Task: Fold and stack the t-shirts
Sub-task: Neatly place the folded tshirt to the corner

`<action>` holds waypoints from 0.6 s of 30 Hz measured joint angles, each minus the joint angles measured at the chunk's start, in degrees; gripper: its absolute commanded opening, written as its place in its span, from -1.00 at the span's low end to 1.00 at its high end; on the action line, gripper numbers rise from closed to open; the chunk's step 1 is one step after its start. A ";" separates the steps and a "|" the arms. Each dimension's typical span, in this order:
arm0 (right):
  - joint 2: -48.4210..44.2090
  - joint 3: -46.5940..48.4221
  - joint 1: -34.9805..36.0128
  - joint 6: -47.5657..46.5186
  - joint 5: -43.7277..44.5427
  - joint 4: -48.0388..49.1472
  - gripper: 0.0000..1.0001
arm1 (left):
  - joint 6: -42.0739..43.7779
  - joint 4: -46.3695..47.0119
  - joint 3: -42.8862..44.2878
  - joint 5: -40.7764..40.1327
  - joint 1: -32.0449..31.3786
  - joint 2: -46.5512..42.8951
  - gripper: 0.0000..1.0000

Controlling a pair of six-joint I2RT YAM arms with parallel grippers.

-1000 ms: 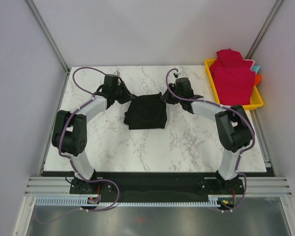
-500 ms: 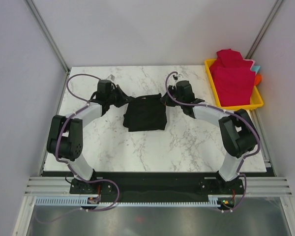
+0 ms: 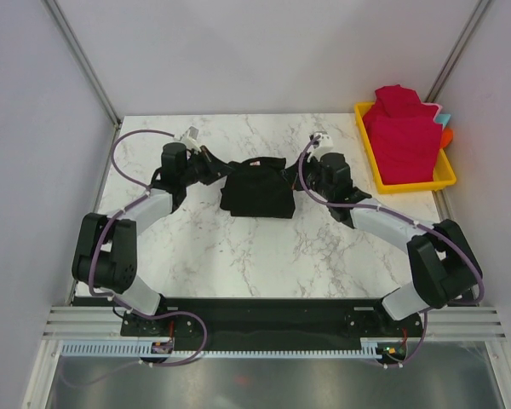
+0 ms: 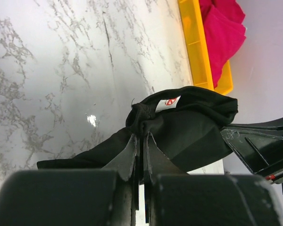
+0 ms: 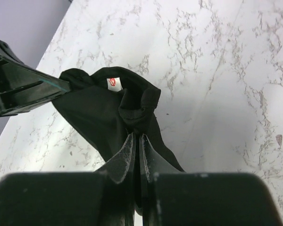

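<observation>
The black t-shirt (image 3: 257, 192) hangs bunched between both grippers over the middle of the marble table (image 3: 238, 247). My left gripper (image 3: 217, 165) is shut on its left edge, seen as cloth pinched at the fingertips (image 4: 141, 135). My right gripper (image 3: 300, 176) is shut on the opposite edge, gripping a rolled hem (image 5: 137, 134). A white label (image 4: 166, 103) shows on the raised fold of the black t-shirt (image 5: 99, 110). Crimson-red t-shirts (image 3: 402, 132) lie piled in the yellow tray (image 3: 447, 177) at the back right.
The yellow tray (image 4: 194, 42) with red cloth (image 4: 224, 33) shows beyond the shirt in the left wrist view. Grey walls and metal frame posts (image 3: 81, 60) close in the table on the left, back and right.
Both grippers have lifted the black t-shirt's far edge higher. The cloth still hangs bunched. Both arms have stretched higher and wider.
</observation>
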 measured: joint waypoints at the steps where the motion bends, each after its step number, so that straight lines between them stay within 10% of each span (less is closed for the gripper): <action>1: -1.16 -0.79 0.35 -0.39 0.20 0.81 -0.88 | -0.13 0.72 -0.35 0.46 0.00 -0.28 -0.96; 18: -4.81 -7.76 4.28 -3.50 7.89 5.79 -0.97 | -2.38 9.35 -1.64 4.83 -0.15 0.76 -0.96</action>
